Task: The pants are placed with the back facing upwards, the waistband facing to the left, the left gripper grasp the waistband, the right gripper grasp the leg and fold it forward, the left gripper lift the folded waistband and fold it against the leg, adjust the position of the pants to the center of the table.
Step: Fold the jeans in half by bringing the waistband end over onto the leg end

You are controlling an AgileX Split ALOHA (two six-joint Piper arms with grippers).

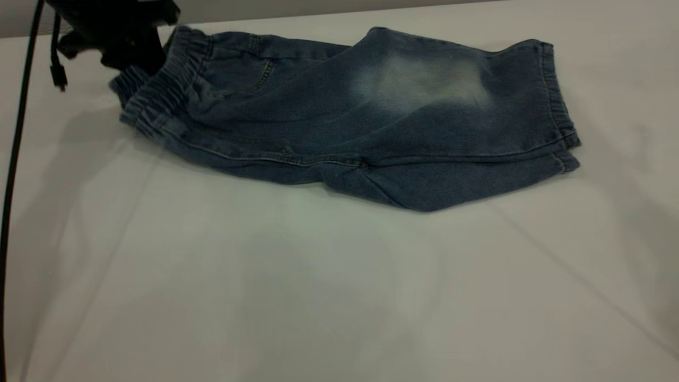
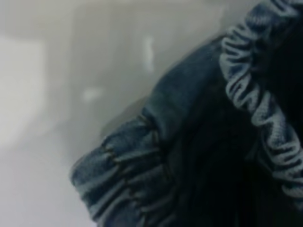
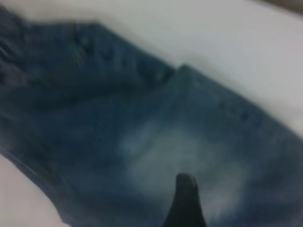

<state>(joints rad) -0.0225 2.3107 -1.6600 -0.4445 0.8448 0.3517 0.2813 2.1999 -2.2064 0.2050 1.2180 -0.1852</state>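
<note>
The denim pants (image 1: 345, 116) lay folded lengthwise near the table's (image 1: 265, 297) far edge. The left gripper (image 1: 124, 45) sat on the waistband (image 1: 159, 95); whether it gripped, I could not tell. A good fold probably needed both waistband layers pinched, lifted high, then carried over the leg (image 1: 424, 85).

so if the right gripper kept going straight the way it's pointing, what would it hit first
Most likely the faded patch on the leg of the pants. In the right wrist view one dark fingertip of the right gripper points over that whitish area with nothing between. How high it hangs above the denim is unclear.
</note>
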